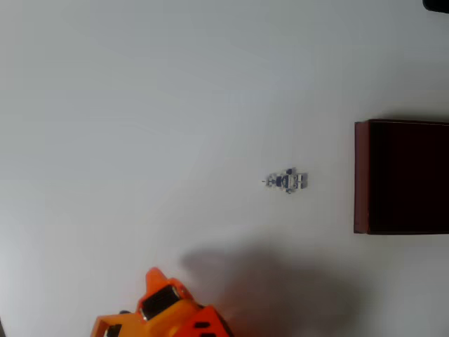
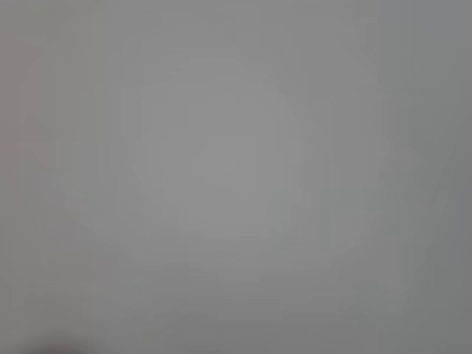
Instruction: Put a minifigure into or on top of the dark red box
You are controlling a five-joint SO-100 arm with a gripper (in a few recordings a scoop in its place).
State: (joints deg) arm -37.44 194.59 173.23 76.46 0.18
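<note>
Approach stage: minifigure lies loose, well ahead of the gripper.
Finger state cannot be told; open wide, descend squarely over it, box beyond.

1. A plain white bench spans the overhead view.
2. A soft grey shadow lies on it near the bottom edge.
3. A small dark object sits at the top right corner.

Orange arm low at overhead view's bottom edge, fingers apparently hidden
</note>
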